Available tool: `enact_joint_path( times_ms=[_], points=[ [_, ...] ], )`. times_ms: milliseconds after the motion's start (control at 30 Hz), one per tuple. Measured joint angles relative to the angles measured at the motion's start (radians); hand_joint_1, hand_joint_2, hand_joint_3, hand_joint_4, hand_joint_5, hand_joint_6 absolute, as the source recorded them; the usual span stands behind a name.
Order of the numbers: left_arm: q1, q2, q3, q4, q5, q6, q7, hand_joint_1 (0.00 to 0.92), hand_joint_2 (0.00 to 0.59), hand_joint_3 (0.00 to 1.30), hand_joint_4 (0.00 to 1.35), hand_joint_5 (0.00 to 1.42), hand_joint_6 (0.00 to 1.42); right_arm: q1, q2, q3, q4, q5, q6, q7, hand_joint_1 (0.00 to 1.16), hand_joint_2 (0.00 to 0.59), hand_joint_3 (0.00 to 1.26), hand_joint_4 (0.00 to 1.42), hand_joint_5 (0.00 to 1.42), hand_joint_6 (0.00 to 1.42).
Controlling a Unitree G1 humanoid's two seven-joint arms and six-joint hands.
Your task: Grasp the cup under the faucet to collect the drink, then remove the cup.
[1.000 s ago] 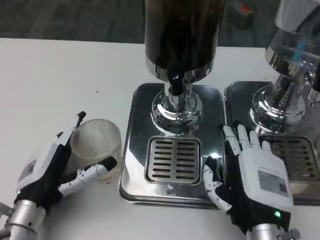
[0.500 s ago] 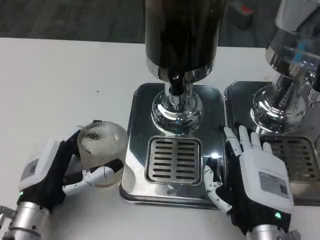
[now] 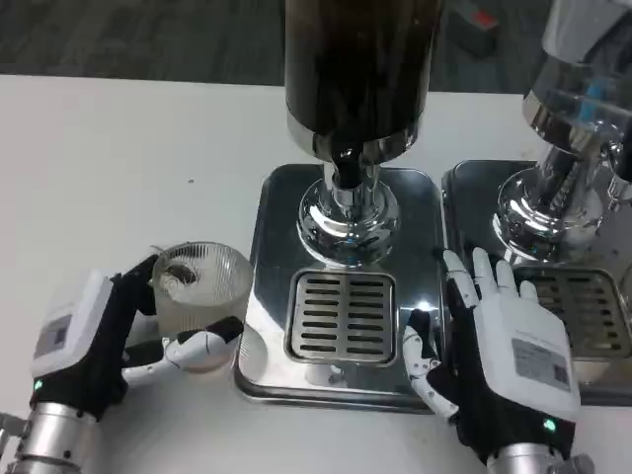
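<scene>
A: Left hand (image 3: 94, 341) has the cup (image 3: 200, 296) wrapped in its fingers, on the white table (image 3: 118, 168) just left of the dispenser's steel tray (image 3: 341, 306).

B: And the right hand (image 3: 504, 360)?

A: Flat, fingers spread, holding nothing, at the tray's near right edge beside the drain grate (image 3: 342, 316).

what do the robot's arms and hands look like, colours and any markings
Both forearms are ribbed silver metal cylinders. The left hand and the right hand each have a boxy white back plate carrying a small grey label with print too small to read, over a black palm and wrist section. The fingers mix white and black segments. A small green light glows near each wrist.
</scene>
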State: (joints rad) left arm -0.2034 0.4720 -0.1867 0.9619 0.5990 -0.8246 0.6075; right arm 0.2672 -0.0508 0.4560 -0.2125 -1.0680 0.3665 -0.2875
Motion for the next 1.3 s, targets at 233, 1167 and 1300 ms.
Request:
enact_joint_path(
  times_ms=[233, 1167, 1300],
  points=[
    [0.007, 0.001, 0.004, -0.039, 0.019, -0.002, 0.088, 0.395, 0.114, 0.41, 0.51, 0.74, 0.74, -0.005, -0.001, -0.002, 0.000, 0.000, 0.000, -0.001, 0.32, 0.562, 0.11, 0.00, 0.00, 0.00],
    [-0.154, -0.062, -0.105, 0.043, 0.075, -0.048, 0.079, 0.408, 0.105, 0.43, 0.51, 0.74, 0.72, 0.017, -0.033, -0.020, -0.051, -0.042, 0.034, -0.007, 0.32, 0.562, 0.10, 0.00, 0.00, 0.00],
    [-0.201, -0.088, -0.140, 0.097, 0.082, -0.046, 0.068, 0.403, 0.102, 0.43, 0.51, 0.73, 0.72, 0.038, -0.013, -0.018, -0.068, -0.051, 0.059, -0.019, 0.32, 0.562, 0.10, 0.00, 0.00, 0.00]
  ],
)
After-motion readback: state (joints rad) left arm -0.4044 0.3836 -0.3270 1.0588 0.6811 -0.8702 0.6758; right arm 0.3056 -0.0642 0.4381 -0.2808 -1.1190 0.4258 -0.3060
